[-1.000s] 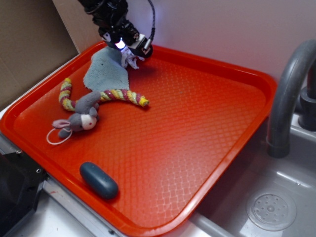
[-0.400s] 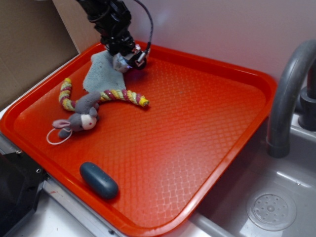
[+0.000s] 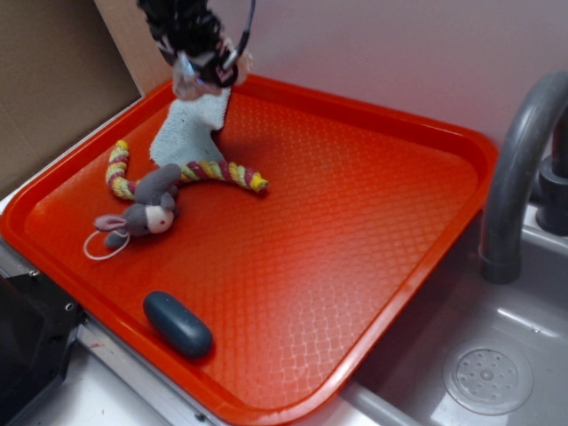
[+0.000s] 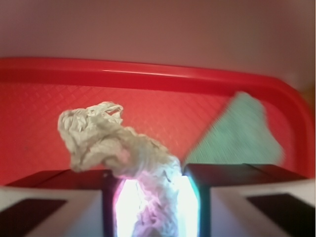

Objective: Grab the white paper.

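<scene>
The white paper (image 4: 106, 143) is a wrinkly wad of tissue pinched between my fingers; its ragged end sticks out to the left in the wrist view. My gripper (image 4: 150, 197) is shut on it and holds it above the red tray. In the exterior view the gripper (image 3: 202, 73) is raised over the tray's far left corner, with the paper (image 3: 186, 78) showing pale at its tips. The pale blue-grey cloth (image 3: 188, 131) lies on the tray just below; it also shows in the wrist view (image 4: 234, 133).
On the red tray (image 3: 355, 222) lie a striped rope toy (image 3: 222, 170), a grey plush mouse (image 3: 140, 217) and a dark blue oval object (image 3: 177, 324). A grey faucet (image 3: 519, 160) and sink (image 3: 488, 377) are to the right. A wall rises behind.
My gripper has lifted up and moved left, away from the cloth, with the white paper held in it. The cloth has stayed on the tray.
</scene>
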You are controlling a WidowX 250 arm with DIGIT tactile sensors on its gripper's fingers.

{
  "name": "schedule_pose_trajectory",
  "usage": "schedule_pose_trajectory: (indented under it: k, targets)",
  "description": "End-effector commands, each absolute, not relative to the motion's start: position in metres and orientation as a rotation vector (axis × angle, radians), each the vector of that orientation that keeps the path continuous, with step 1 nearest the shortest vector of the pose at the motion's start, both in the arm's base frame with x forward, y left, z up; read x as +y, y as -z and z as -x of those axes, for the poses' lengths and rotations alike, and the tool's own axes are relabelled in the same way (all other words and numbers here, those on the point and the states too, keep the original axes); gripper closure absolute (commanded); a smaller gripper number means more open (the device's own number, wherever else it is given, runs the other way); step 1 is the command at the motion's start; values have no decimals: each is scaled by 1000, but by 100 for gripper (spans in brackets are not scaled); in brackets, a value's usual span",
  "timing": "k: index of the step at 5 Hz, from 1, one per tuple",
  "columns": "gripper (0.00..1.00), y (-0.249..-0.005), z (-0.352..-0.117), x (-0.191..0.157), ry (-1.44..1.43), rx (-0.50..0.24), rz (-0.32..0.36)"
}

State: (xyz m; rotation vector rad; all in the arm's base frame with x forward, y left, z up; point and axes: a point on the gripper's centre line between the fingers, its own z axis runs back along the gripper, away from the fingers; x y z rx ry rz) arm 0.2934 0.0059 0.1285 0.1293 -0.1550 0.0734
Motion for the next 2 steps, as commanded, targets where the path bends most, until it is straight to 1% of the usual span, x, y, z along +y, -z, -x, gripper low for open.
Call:
schedule_pose_trajectory:
  k: [1,2]
  targets:
    - [100,-211,-264,-35,-23,-171,42]
    - [100,-218,-256,-38,14,-208,73]
